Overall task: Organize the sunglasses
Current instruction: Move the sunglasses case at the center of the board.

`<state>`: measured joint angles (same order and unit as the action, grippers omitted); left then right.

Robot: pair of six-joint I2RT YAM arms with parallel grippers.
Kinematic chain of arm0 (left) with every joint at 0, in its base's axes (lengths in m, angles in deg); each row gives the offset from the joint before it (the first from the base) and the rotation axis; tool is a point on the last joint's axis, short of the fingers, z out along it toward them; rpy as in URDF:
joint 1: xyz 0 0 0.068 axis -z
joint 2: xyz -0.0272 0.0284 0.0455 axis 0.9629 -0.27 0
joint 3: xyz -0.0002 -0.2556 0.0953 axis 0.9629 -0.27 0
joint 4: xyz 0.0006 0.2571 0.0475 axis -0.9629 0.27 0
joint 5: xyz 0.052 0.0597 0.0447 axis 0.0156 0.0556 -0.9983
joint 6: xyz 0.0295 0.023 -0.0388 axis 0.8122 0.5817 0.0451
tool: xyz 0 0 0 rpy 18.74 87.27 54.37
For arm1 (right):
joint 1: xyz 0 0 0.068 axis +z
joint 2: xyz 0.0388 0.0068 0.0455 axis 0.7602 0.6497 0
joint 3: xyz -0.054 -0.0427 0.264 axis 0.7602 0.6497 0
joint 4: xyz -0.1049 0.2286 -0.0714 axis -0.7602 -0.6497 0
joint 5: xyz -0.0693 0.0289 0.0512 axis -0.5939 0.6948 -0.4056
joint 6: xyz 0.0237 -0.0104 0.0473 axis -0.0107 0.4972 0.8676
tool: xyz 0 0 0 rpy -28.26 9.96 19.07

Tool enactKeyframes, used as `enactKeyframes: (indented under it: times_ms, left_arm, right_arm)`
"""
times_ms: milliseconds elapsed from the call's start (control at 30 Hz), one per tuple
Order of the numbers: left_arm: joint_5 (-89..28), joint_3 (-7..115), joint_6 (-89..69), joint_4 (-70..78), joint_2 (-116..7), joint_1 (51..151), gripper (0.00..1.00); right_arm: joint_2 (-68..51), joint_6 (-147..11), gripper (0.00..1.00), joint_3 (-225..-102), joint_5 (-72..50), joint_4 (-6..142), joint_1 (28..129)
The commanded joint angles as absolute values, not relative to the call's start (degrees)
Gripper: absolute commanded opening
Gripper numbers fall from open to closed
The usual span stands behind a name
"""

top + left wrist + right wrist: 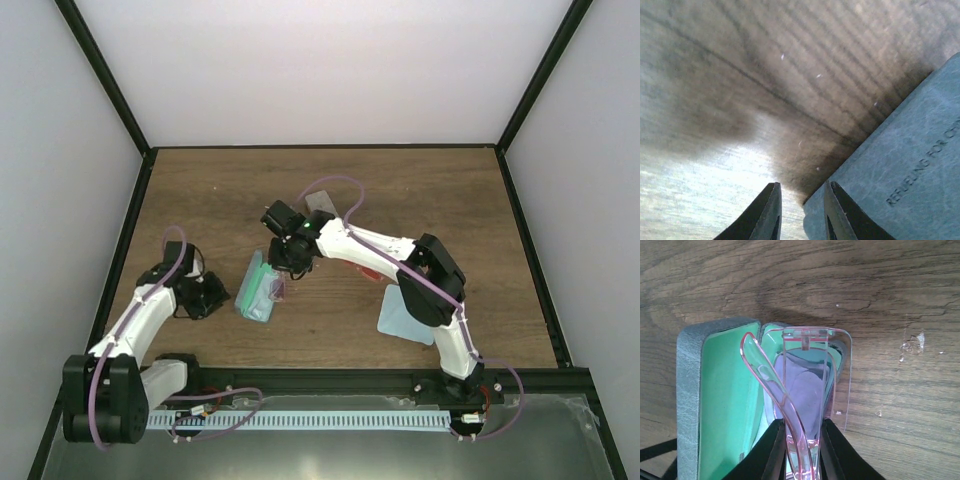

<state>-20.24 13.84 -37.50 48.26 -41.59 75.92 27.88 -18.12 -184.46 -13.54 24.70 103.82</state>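
Two grippers meet at one open case (256, 290), which lies a little toward 8 o'clock from the middle of the table (450, 200). The right gripper (802, 424) is clamped on the sunglasses (805, 385), a folded pink see-through pair. It pinches them at one end so the rest hangs free over the green lining. Held that way, they can probably go straight down into the case without the fingers fouling its walls. They are above the case and do not look laid in it yet, though I cannot tell whether their far end touches the lining. The left gripper (803, 186) sits at the case's 9 o'clock side, its fingers (842, 220) a narrow gap apart with nothing gripped between them. One finger is right at the grey outer shell, likely to brace the case against sliding. A light-blue cloth (400, 315) lies at 4 o'clock from the case, apart from it.
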Motion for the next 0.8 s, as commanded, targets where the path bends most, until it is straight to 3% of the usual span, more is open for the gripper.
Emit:
enactKeyframes:
  times_ms: [0,233,767]
  left_arm:
    - [-17.97,9.17,-38.52,49.4,-39.17,77.23,0.21]
    - [-15.34,2.11,-44.5,42.62,-37.81,80.92,0.21]
    - [-15.75,4.81,-45.94,39.24,-41.08,87.3,0.21]
  right_arm:
    - [26.71,-18.1,0.1,-184.03,-13.47,25.85,103.88]
    - [25.44,-19.53,0.1,-181.55,-12.06,27.27,103.86]
    - [24.72,-22.67,0.1,-180.98,-11.19,27.82,103.88]
